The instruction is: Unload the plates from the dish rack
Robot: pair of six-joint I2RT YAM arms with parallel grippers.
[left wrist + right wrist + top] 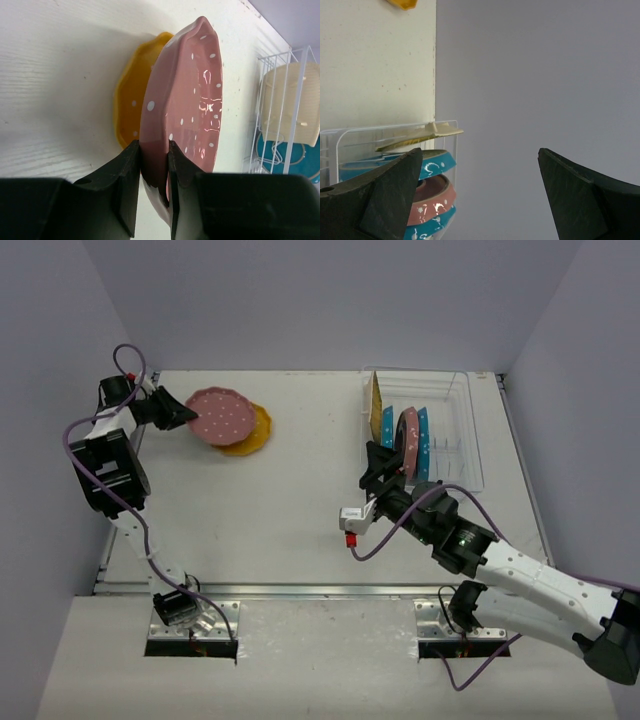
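Left gripper [153, 146] pinches narrow on the scalloped rim of the pink polka-dotted glazed plate [186, 95], upper left of the top view, overlapping the yellow-orange dotted plate [129, 100] on the white desk [50, 75]. It looks rigid, glossy and chippable (slick under the pads), so a rim pinch suits. Right gripper [385, 462] gapes wide and empty beside the clear plastic dish rack [470, 430], upper right, where the upright teal and pink plates [408, 435] wait.
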